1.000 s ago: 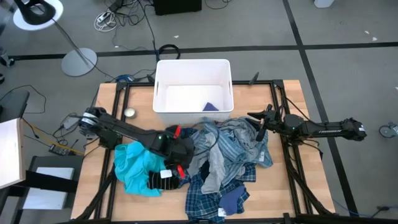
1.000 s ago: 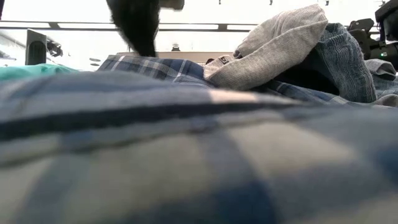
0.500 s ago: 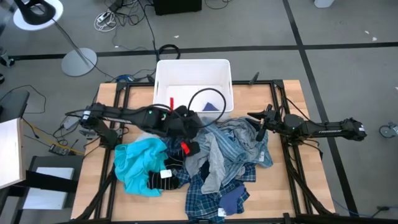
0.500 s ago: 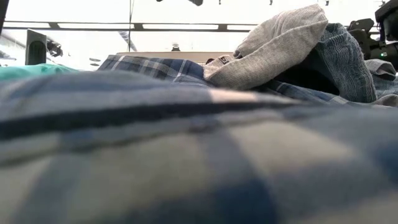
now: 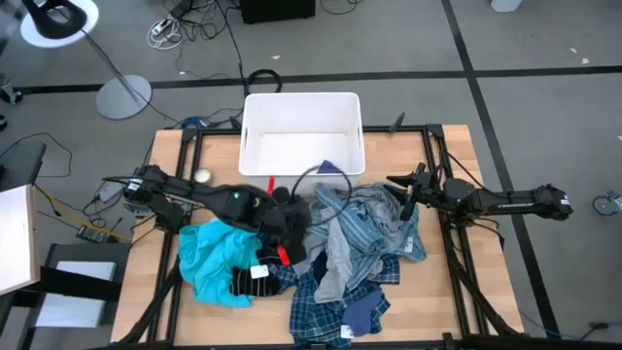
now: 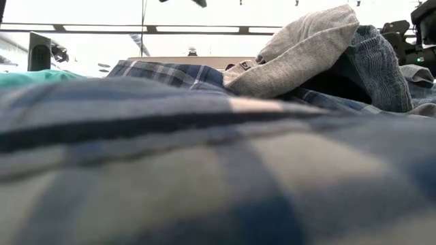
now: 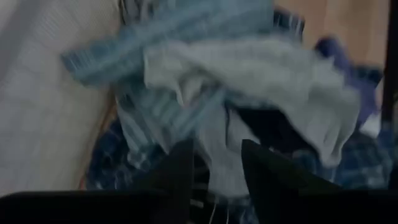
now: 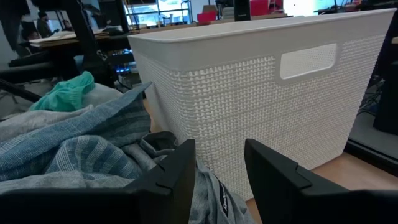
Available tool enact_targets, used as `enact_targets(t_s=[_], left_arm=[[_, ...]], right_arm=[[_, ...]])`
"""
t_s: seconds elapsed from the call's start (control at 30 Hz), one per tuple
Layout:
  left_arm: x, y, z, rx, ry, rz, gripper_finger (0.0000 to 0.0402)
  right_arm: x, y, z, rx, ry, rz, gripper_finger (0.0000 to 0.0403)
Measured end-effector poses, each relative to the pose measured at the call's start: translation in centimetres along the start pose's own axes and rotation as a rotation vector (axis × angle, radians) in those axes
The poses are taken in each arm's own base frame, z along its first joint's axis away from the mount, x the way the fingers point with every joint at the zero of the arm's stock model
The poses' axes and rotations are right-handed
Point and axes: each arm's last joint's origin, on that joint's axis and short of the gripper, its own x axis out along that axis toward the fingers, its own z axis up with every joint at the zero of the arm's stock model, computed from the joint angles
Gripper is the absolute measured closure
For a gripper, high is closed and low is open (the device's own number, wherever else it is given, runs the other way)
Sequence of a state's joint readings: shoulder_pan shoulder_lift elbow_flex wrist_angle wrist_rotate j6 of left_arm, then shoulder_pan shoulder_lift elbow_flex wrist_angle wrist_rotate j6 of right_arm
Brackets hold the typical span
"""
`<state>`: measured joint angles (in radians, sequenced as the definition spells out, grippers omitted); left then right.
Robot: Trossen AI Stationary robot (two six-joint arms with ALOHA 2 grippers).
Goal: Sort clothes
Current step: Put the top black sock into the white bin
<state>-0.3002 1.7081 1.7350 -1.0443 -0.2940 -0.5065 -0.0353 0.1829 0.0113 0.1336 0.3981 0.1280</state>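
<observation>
Left gripper over the clothes just before the bin, jaws spread, empty; right gripper at pile's right edge, jaws spread.

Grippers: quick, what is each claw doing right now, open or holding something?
Left gripper: open, holding nothing, above the clothes pile.
Right gripper: open, holding nothing.

Even bright overhead light, soft shadows, left wrist view motion-blurred, low view foreground out of focus, background overexposed
</observation>
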Motion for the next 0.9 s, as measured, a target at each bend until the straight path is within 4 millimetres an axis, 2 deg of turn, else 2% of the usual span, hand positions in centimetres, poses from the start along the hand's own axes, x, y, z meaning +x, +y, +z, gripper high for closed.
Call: enact_targets(t_s=[0.17, 0.37, 0.53, 0.63, 0.73, 0.8, 0.9], left_arm=[[3.0, -0.6, -3.6, 0.001, 0.114, 0.080, 0.0255], [6.4, 0.0, -7.8, -0.010, 0.235, 0.169, 0.0255], [8.6, 0.5, -10.1, -0.024, 0.270, 0.178, 0.0254], [9.3, 0.9, -10.8, -0.070, 0.289, 0.174, 0.0265], [9.4, 1.1, -10.8, -0.082, 0.294, 0.178, 0.0320], [9.1, 0.9, -10.2, -0.061, 0.281, 0.162, 0.0374], [7.9, 0.8, -8.4, -0.037, 0.259, 0.136, 0.0392]], right_arm=[[0.0, 0.0, 0.0, 0.000, 0.000, 0.000, 0.0261], [0.0, 0.0, 0.0, 0.000, 0.000, 0.000, 0.0261], [0.0, 0.0, 0.0, 0.000, 0.000, 0.000, 0.0261], [0.0, 0.0, 0.0, 0.000, 0.000, 0.000, 0.0261], [0.0, 0.0, 0.0, 0.000, 0.000, 0.000, 0.0261], [0.0, 0.0, 0.0, 0.000, 0.000, 0.000, 0.0261], [0.0, 0.0, 0.0, 0.000, 0.000, 0.000, 0.0261]])
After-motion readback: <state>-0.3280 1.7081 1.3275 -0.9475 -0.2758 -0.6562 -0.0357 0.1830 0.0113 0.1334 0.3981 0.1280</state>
